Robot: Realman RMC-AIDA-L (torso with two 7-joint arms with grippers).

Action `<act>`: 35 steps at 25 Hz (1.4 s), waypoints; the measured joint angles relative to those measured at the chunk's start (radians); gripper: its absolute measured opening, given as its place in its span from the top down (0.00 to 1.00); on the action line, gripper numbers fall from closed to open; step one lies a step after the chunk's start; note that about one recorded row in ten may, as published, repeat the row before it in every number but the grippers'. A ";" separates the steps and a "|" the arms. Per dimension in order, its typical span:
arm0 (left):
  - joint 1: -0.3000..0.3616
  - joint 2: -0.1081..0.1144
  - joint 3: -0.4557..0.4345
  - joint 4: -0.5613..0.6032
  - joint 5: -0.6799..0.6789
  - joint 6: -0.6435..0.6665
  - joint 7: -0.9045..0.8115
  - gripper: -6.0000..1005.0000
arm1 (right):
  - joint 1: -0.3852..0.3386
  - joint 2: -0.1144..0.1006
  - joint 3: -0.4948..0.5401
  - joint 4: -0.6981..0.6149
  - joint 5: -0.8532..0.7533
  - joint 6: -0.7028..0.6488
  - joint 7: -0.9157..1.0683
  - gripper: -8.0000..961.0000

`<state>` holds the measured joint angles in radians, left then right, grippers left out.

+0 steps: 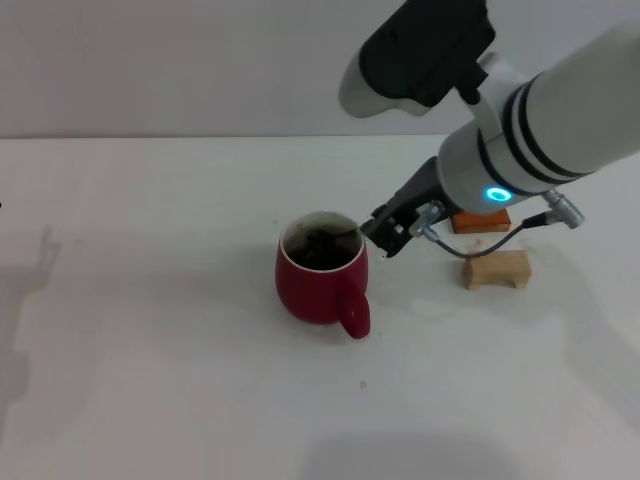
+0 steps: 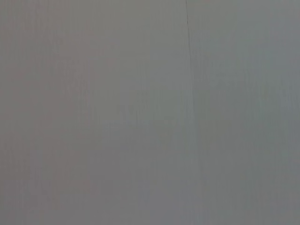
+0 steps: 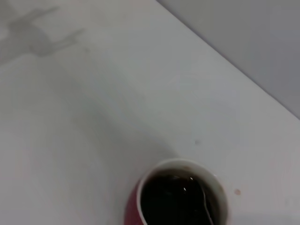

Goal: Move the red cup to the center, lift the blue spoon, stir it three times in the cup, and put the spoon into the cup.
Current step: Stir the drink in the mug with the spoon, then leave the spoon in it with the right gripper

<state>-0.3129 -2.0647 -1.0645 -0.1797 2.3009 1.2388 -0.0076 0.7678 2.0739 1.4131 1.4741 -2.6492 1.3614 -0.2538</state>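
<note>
The red cup (image 1: 320, 290) stands on the middle of the white table (image 1: 150, 320), handle toward the front, dark liquid inside. My right gripper (image 1: 384, 237) sits just right of the cup's rim, shut on the blue spoon (image 1: 347, 234). The spoon slants down over the rim into the liquid. In the right wrist view the cup (image 3: 132, 206) is seen from above, with the spoon's thin shaft (image 3: 206, 205) dipping into the dark liquid; my own fingers do not show there. My left gripper is out of view; the left wrist view shows only a plain grey surface.
A tan wooden block (image 1: 497, 270) lies on the table right of the cup, under my right arm. An orange-brown block (image 1: 480, 221) sits just behind it. The table's back edge meets a grey wall.
</note>
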 joint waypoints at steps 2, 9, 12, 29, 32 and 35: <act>0.000 0.000 0.000 0.001 0.000 0.000 0.000 0.18 | -0.007 0.000 0.001 0.003 -0.004 0.006 -0.001 0.86; 0.000 -0.002 0.003 0.001 0.000 -0.001 0.000 0.18 | -0.041 0.003 -0.024 0.059 0.006 0.040 0.002 0.86; -0.001 -0.003 0.004 0.001 0.001 -0.001 0.000 0.18 | -0.043 0.003 -0.043 0.072 0.009 0.042 0.009 0.86; 0.004 -0.003 0.008 -0.001 0.002 0.008 -0.005 0.18 | -0.017 0.002 -0.057 0.053 0.035 -0.019 0.001 0.86; 0.005 -0.004 0.008 -0.001 0.002 0.008 -0.005 0.18 | -0.016 0.001 -0.048 0.043 0.025 -0.022 -0.004 0.86; 0.005 -0.005 0.008 -0.001 0.003 0.008 -0.006 0.18 | -0.018 0.001 -0.036 0.035 0.004 -0.023 -0.007 0.86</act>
<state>-0.3082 -2.0693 -1.0568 -0.1809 2.3035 1.2471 -0.0140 0.7494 2.0745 1.3771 1.5096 -2.6456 1.3382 -0.2612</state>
